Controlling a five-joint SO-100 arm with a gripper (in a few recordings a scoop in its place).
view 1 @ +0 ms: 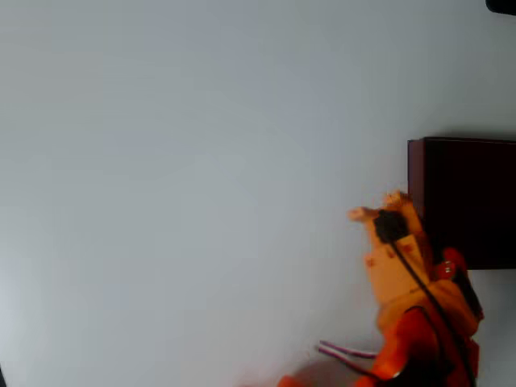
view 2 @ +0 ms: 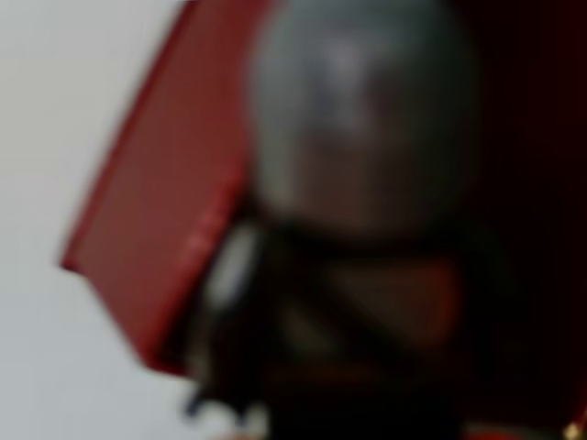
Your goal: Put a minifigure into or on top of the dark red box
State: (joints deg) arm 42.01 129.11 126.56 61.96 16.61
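Observation:
The minifigure looms very close and blurred in the wrist view, with a rounded grey helmet over a dark body, held upright in front of the camera. Behind it are the red outer wall of the dark red box and the box's very dark inside. In the overhead view my gripper sits over the lower left corner of the dark red box, and looks shut on the figure. The figure itself is too small to make out from above.
The box lies at the right edge of the overhead view, partly cut off. The pale white table stretches out to the left of the arm. Loose wires lie beside the arm's base.

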